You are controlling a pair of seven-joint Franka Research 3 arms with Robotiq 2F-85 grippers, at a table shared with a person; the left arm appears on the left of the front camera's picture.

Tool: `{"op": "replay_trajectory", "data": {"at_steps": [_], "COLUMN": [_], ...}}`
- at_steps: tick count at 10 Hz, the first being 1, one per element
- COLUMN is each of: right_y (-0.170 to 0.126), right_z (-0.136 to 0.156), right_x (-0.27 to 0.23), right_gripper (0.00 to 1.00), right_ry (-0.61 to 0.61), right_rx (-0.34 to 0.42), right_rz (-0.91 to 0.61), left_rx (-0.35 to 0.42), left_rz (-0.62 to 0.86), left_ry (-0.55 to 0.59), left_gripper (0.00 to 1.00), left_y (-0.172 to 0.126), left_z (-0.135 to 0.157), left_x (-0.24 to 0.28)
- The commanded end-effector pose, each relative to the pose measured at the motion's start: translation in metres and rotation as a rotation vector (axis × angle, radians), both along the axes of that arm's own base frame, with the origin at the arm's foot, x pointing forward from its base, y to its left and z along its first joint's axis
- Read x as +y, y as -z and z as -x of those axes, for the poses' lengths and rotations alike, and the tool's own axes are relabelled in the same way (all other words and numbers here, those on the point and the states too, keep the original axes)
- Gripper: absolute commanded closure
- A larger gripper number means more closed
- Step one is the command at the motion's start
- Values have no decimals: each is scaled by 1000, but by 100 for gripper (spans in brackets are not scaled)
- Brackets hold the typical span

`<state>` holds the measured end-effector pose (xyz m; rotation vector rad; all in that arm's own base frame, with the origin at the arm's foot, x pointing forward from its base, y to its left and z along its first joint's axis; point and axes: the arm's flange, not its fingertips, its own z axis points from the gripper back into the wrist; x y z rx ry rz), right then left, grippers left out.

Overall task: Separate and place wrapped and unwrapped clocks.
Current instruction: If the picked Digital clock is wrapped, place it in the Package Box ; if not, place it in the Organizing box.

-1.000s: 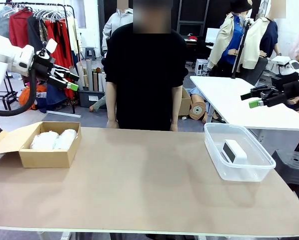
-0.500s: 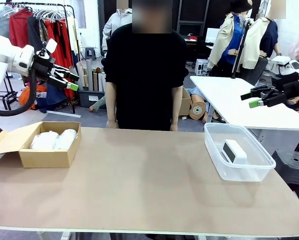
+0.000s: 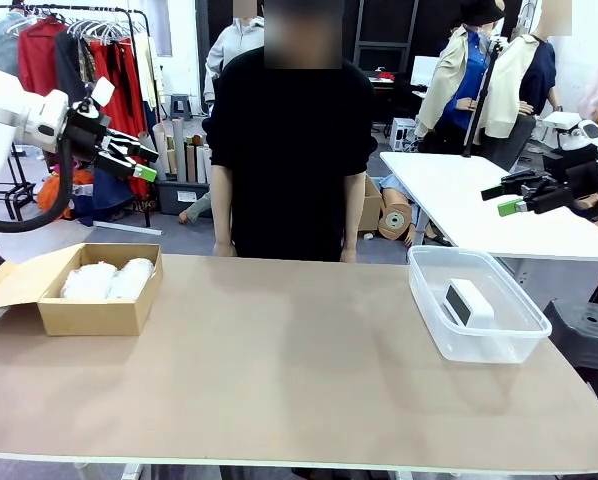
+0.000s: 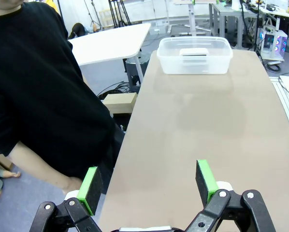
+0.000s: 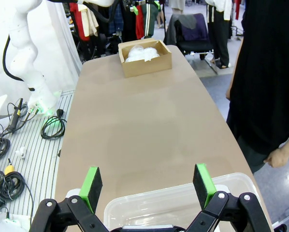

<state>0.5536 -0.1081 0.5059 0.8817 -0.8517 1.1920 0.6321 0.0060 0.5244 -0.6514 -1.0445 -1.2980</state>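
Two wrapped clocks [image 3: 107,279], white bundles in crinkly plastic, lie side by side in an open cardboard box [image 3: 89,314] at the table's left; they also show in the box [image 5: 145,64] far off in the right wrist view. The bare white clock [image 3: 468,302] with a dark face lies in a clear plastic tub [image 3: 479,340] at the right, seen far off as the clock [image 4: 195,52] in the left wrist view. My left gripper [image 3: 142,163] hangs open high above the box. My right gripper [image 3: 506,198] hangs open above the tub. Both hold nothing.
A person in a black shirt [image 3: 291,140] stands at the far edge, arms down. The tan table [image 3: 289,370] between box and tub is bare. A white table [image 3: 479,205] stands behind at the right, clothes racks behind at the left.
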Motion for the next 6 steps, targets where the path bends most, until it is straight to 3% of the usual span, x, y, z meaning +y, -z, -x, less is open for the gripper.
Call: {"op": "replay_trajectory", "data": {"at_steps": [1, 6], "right_y": [-2, -2], "right_z": [1, 1], "right_x": [1, 1], "right_gripper": [0, 0], "right_ry": [-1, -1], "right_rx": [3, 3], "right_rz": [3, 3], "left_rx": [-15, -15], "left_rz": [7, 7], "left_ry": [-4, -4], "left_gripper": [0, 0], "left_y": [0, 0], "left_z": [0, 0], "left_x": [-1, -1]}}
